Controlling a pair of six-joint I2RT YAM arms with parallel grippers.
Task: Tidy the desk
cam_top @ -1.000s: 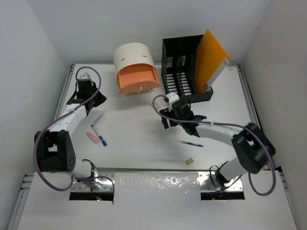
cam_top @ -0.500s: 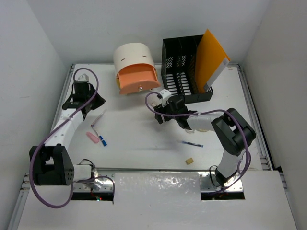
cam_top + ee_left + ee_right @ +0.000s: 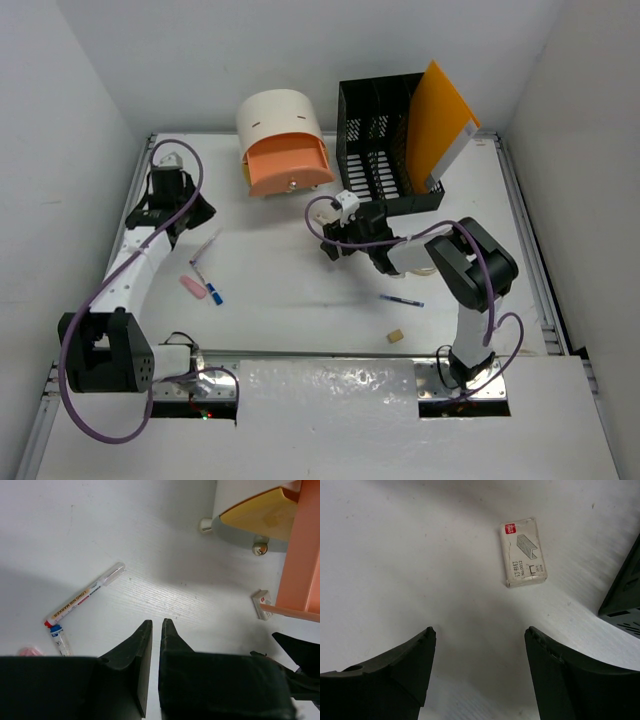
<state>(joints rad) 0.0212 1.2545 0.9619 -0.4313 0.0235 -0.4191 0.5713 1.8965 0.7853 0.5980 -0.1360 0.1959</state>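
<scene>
White staple box [image 3: 523,551] sits upper right, off-centre from the wide-open right claw [image 3: 480,630], so closing might just shove it.

A cream-and-orange domed box [image 3: 278,125] sits upper centre, beside a black mesh basket [image 3: 375,150] holding an orange folder [image 3: 440,120]. At left lie a white marker [image 3: 204,248] and pink eraser [image 3: 192,288]; lower right, a blue pen [image 3: 402,299] and tan block [image 3: 395,337].

Pink thing [image 3: 29,651] half behind left claw [image 3: 154,623]; black basket [image 3: 626,595] mostly off-frame.
</scene>
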